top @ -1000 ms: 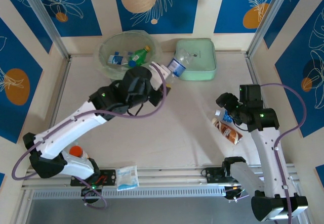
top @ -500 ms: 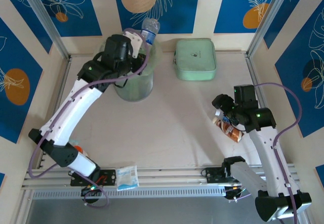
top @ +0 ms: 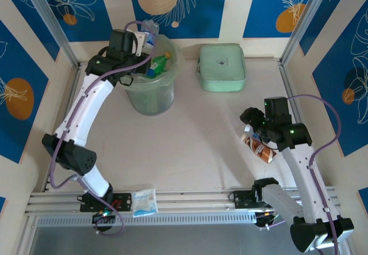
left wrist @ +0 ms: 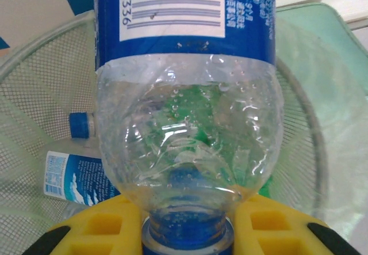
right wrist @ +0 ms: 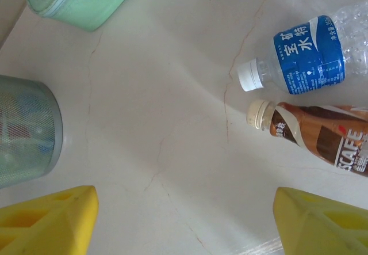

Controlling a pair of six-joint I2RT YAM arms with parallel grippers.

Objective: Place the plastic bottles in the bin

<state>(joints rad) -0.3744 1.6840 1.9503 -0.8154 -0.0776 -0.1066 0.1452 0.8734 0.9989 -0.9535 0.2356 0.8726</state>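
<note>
Above the far-left corner of the desk (top: 190, 134), mid-delivery: reaching long and high with the left arm, wrist bent over the round, tapered pale-green translucent bin (top: 150, 96). Gripping a clear plastic bottle with a blue label (left wrist: 187, 122) by its blue-capped neck in the left tool (left wrist: 187, 235), yellow fingers (left wrist: 95, 226) pinched tight on either side, base pointing away toward the bin's mouth. Seen through the bottle and beside it, already lying inside: a green plastic bottle (top: 160, 62) and a blue-labelled, blue-capped bottle (left wrist: 75, 171). Next, most likely: letting go, which calls for having the bottle wholly inside the rim, then spreading the fingers so that it drops clear.

Toward the middle back, untouched: a flat mint-green rectangular case (top: 222, 66).

Over on the right, readying the following pick: hanging low above the desk with the right arm folded at the elbow, right tool (right wrist: 184, 220) spread apart and gripping nothing. Just ahead of it, side by side on the desk and not yet binned: a clear white-capped bottle with a blue label (right wrist: 305, 56) and a brown coffee bottle with a cream cap (right wrist: 322, 134). Called for there, by the look of it: edging forward and down to straddle one of the two.
</note>
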